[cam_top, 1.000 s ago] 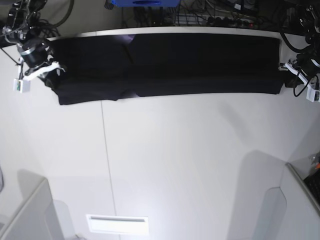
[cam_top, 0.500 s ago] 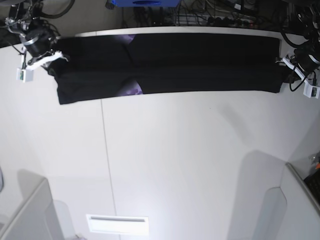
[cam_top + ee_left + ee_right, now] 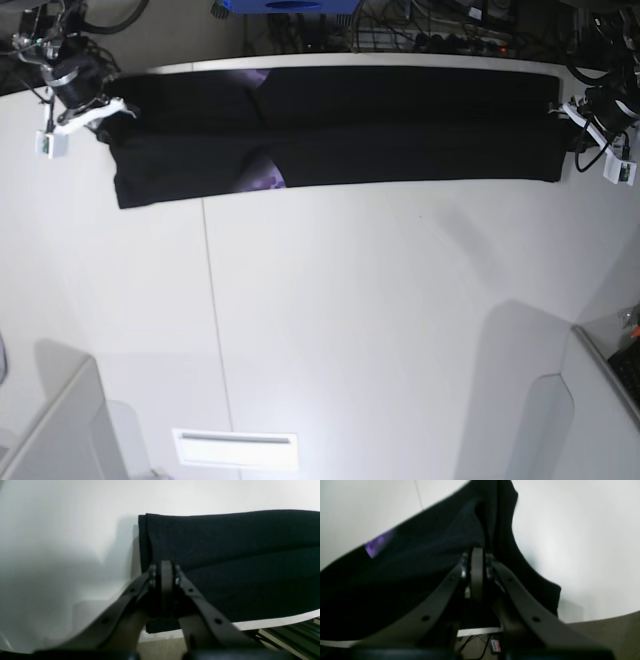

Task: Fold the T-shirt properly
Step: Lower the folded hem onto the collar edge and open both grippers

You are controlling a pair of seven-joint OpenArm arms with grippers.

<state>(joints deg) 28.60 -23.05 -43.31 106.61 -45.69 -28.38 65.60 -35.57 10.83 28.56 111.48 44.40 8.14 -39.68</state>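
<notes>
The black T-shirt (image 3: 400, 125) lies as a long band along the far edge of the white table (image 3: 380, 320), with a purple print patch (image 3: 263, 178) showing near its left part. My right gripper (image 3: 108, 112) is shut on the shirt's left end; in the right wrist view (image 3: 477, 562) the cloth (image 3: 420, 562) drapes up from its closed fingers. My left gripper (image 3: 562, 113) is shut on the shirt's right end; in the left wrist view (image 3: 166, 572) the folded cloth (image 3: 237, 562) lies flat ahead of it.
Cables and a blue box (image 3: 290, 5) sit behind the far table edge. A table seam (image 3: 215, 330) runs front to back. A white slot (image 3: 235, 450) is near the front edge. Grey panels stand at the front left (image 3: 60, 430) and front right (image 3: 600, 400).
Both grippers have moved toward the far edge with the shirt ends. A fold has lifted near the left part, exposing the purple print.
</notes>
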